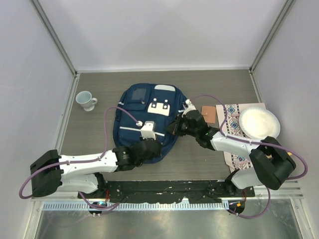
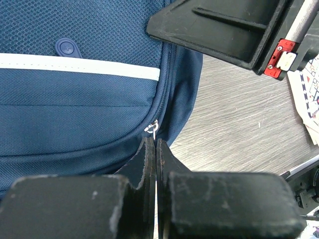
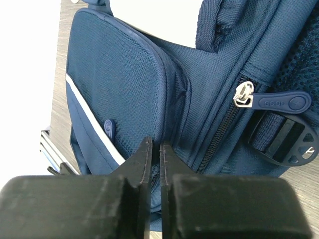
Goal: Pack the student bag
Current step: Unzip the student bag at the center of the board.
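top view – student bag [image 1: 141, 102]: navy, lies flat at mid-desk, white patch facing up, between the two arms.
top view – left gripper [image 1: 158, 144]: on the bag's near right edge; its state is not readable from this height.
top view – right gripper [image 1: 174, 127]: at the bag's right side, just beyond the left gripper.
top view – desk [image 1: 99, 139]: grey wood grain.
top view – cup [image 1: 87, 100]: white, left of the bag, well apart from it.
top view – patterned cloth [image 1: 233, 134]: right of the bag, lying under the right arm.
top view – plate [image 1: 259, 123]: white, resting on the cloth.
top view – brown flat item [image 1: 209, 114]: between the bag and the cloth; I cannot tell what it is.

left wrist – left gripper [image 2: 152, 149]: jaws fully together, tips against the bag's side seam just below a small metal zip ring [image 2: 152, 128]. I cannot tell whether anything is pinched.
left wrist – student bag [image 2: 75, 99]: fills the left of the view, with a white stripe [image 2: 79, 64] across it and bare desk to its right.
left wrist – right arm [image 2: 224, 30]: black body, upper right.

right wrist – right gripper [image 3: 152, 147]: jaws nearly together with a thin slit left, tips at the piped edge of a front pocket. I cannot tell whether fabric is caught.
right wrist – student bag [image 3: 129, 79]: close up and seen at a slant in this view.
right wrist – zip pull [image 3: 279, 102]: blue tab on a metal slider, to the right, above a black buckle [image 3: 284, 142].
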Controlling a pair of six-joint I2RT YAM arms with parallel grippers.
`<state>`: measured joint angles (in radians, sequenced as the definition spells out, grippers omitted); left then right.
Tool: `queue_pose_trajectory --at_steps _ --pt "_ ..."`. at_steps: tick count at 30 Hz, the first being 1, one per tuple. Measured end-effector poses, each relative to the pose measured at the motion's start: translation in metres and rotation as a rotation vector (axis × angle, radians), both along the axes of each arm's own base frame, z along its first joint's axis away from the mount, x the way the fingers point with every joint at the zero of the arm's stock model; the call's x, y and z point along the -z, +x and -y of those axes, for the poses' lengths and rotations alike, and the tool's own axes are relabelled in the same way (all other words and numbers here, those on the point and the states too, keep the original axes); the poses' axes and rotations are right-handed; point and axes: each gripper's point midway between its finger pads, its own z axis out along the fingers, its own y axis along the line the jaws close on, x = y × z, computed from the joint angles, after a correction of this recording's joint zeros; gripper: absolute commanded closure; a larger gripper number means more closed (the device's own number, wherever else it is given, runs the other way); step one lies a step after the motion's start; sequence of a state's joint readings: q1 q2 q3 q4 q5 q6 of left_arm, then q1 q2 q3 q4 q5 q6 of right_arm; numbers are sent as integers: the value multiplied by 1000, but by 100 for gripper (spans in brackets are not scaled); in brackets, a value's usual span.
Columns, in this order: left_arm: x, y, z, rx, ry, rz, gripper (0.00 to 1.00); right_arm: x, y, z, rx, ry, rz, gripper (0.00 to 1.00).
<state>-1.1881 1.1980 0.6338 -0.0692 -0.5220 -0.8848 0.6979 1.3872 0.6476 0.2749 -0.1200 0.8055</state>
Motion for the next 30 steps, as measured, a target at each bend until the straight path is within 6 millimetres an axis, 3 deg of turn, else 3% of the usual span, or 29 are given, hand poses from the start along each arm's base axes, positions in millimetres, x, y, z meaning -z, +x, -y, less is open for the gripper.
queue_pose_trajectory --at_steps 8,14,24,27,28,30 --pt "-2 0 -14 -34 -3 13 100 0 11 1 -18 -65 -14 99" --pt "-2 4 -49 -154 52 16 100 -3 30 7 -31 -86 -27 99" --pt "-3 14 -93 -346 77 3 100 -11 45 -1 -69 -111 -22 99" --pt "-2 17 -89 -343 104 4 100 -10 51 0 -70 -111 -22 73" --pt "-1 17 -86 -337 110 1 100 -10 52 1 -70 -110 -22 48" --pt "4 18 -81 -310 139 -2 100 -13 61 7 -36 -113 4 38"
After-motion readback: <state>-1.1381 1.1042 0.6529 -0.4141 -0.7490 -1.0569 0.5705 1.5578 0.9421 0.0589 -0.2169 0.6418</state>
